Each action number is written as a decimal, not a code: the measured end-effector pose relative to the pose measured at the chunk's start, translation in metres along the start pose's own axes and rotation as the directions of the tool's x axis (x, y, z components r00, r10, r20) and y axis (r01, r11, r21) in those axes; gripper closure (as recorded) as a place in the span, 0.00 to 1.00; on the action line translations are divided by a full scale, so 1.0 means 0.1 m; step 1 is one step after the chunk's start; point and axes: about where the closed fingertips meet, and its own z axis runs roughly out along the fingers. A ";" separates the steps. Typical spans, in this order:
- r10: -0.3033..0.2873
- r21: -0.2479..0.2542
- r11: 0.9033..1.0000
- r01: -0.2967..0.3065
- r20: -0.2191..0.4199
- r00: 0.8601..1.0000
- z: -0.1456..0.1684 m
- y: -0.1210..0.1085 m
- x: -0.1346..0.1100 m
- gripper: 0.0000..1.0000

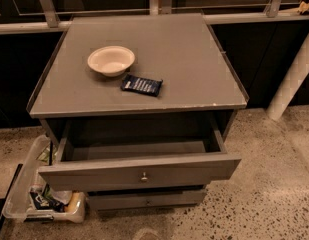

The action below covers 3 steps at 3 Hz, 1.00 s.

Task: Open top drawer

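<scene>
Grey, stiff and likely light-running, the top drawer (94, 174) stands open, best held at its knob (143, 176); the gripper is out of view, its state unseen.

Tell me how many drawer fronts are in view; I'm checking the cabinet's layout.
2: the top drawer, pulled out under the tabletop, and a shallower drawer front below it. Another may be hidden beneath the open one. The hand is out of view.
</scene>
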 end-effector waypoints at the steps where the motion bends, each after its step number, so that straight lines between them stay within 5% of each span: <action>1: -0.038 0.055 0.998 0.039 -0.029 0.999 -0.14 0.08 0.06 0.86; 3: -0.181 0.161 0.965 0.207 -0.165 0.970 -0.28 -1.93 -0.33 0.39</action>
